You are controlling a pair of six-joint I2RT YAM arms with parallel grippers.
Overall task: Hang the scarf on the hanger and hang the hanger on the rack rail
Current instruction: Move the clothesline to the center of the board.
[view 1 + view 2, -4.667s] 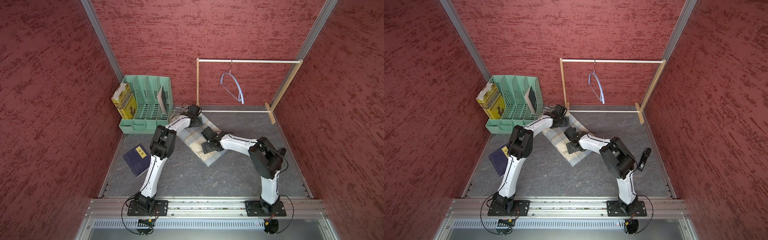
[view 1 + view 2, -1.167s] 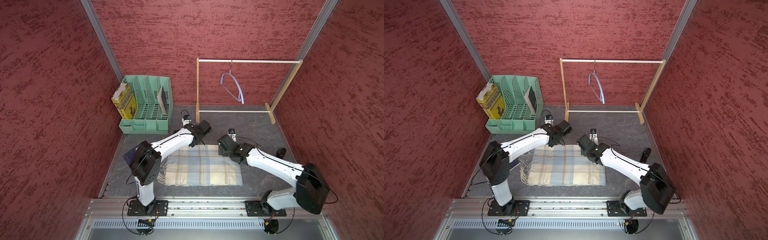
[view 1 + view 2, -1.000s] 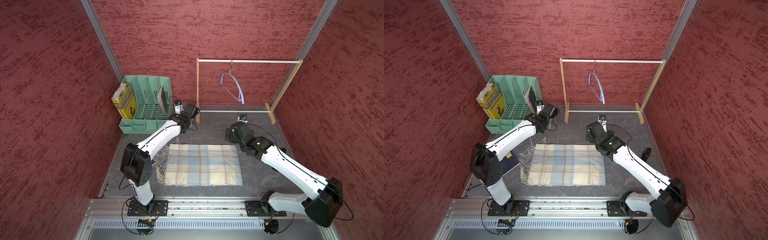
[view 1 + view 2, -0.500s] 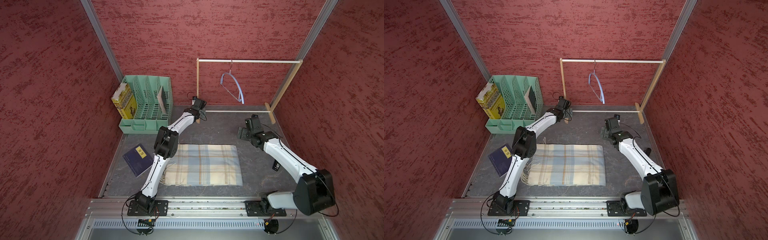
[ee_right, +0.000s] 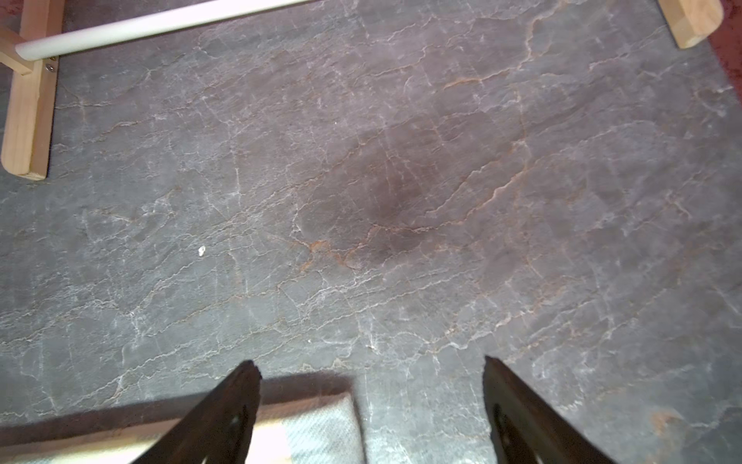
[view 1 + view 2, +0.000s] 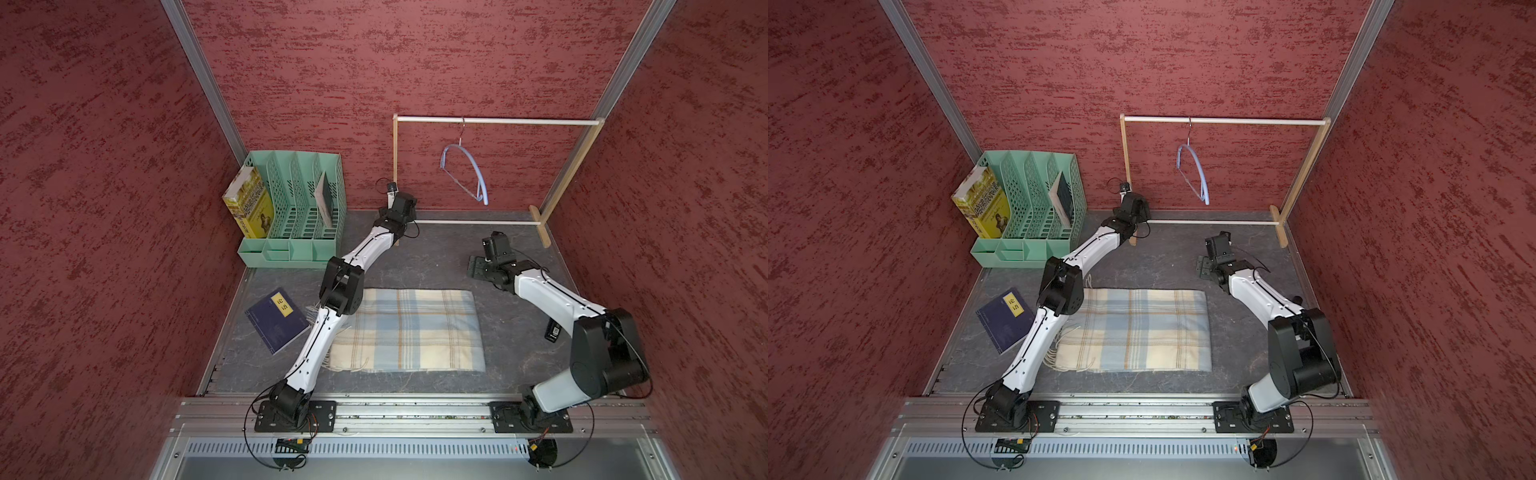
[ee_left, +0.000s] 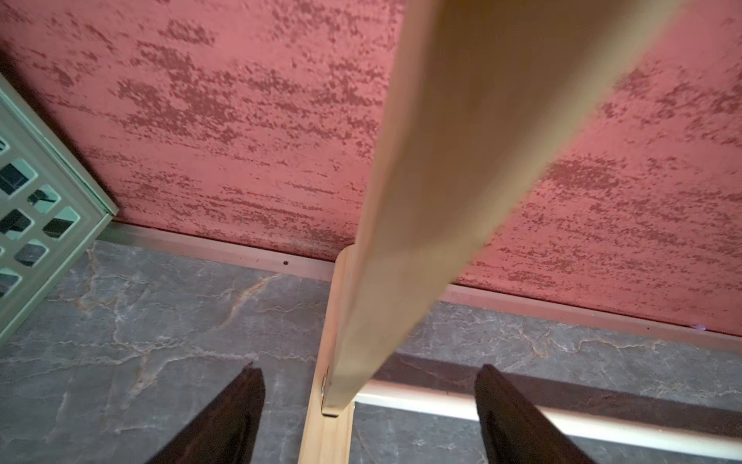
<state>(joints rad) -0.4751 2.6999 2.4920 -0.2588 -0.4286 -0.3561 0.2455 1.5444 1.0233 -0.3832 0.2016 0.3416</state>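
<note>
Flat scarf [image 6: 409,328] lies front-centre of bench [image 6: 436,262]; hanger [image 6: 469,174] hangs on rack [image 6: 498,121] at back edge. My left hand [image 7: 369,368] at rack's post [image 7: 421,201], right hand [image 5: 367,361] over bare bench, both released, empty. Grasp step pending; next, probably pinch scarf's edge.

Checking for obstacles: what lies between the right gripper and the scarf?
Only bare grey tabletop between right gripper and scarf, in both top views.

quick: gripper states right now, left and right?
Left gripper: open, holding nothing, facing the pale wooden rack post.
Right gripper: open, holding nothing, above the grey stone-patterned tabletop.
</note>
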